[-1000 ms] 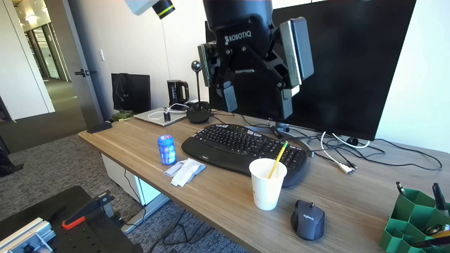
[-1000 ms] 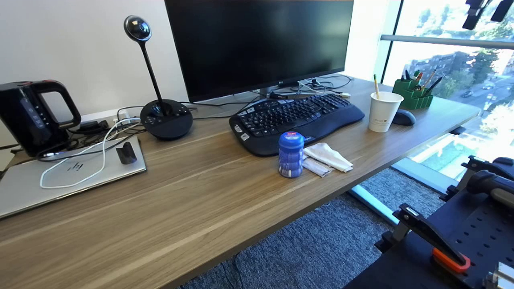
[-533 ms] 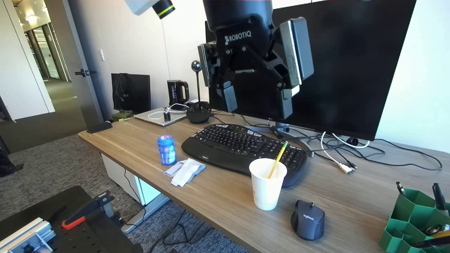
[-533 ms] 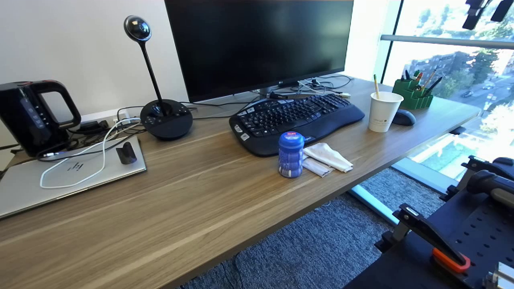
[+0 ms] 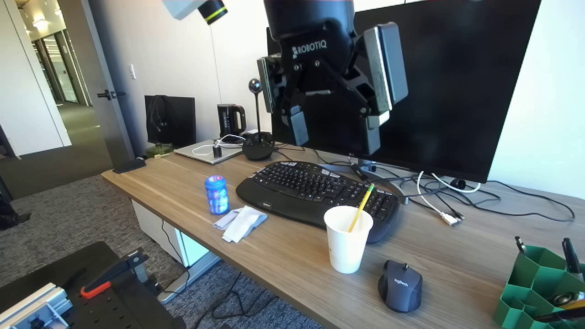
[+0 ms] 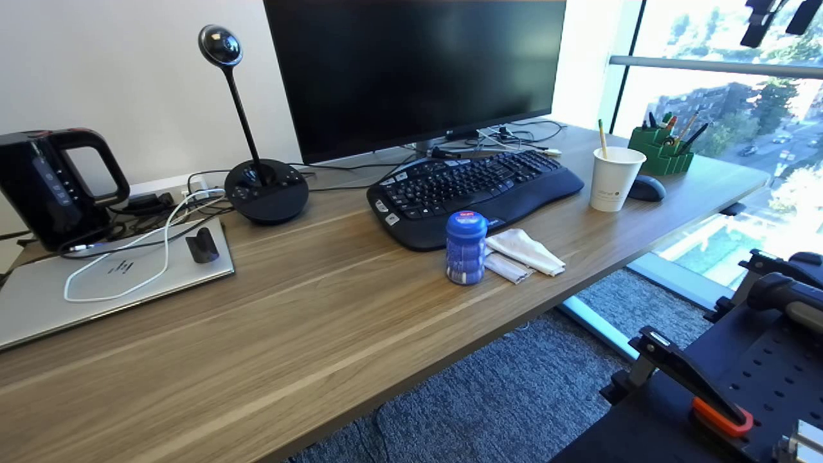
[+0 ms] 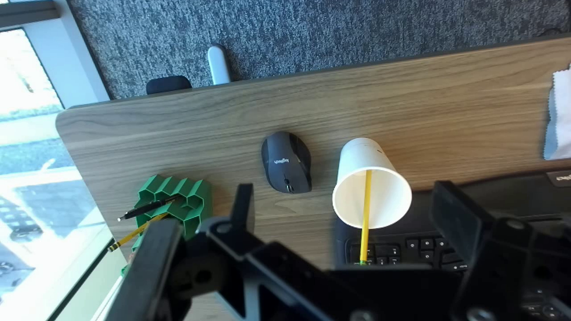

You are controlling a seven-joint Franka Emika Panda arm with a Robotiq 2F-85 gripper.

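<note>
We see the claw (image 5: 336, 137) spread wide above the tabletop (image 5: 283, 249). A pencil (image 5: 361, 208) leans in a white cup (image 5: 346, 251) near a mouse (image 5: 401, 288)

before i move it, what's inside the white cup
A yellow pencil leans in the white cup, its green end above the rim. Bare inner wall shows beside it. The cup's side covers the bottom and the pencil's lower end, so what lies there cannot be seen.
</note>
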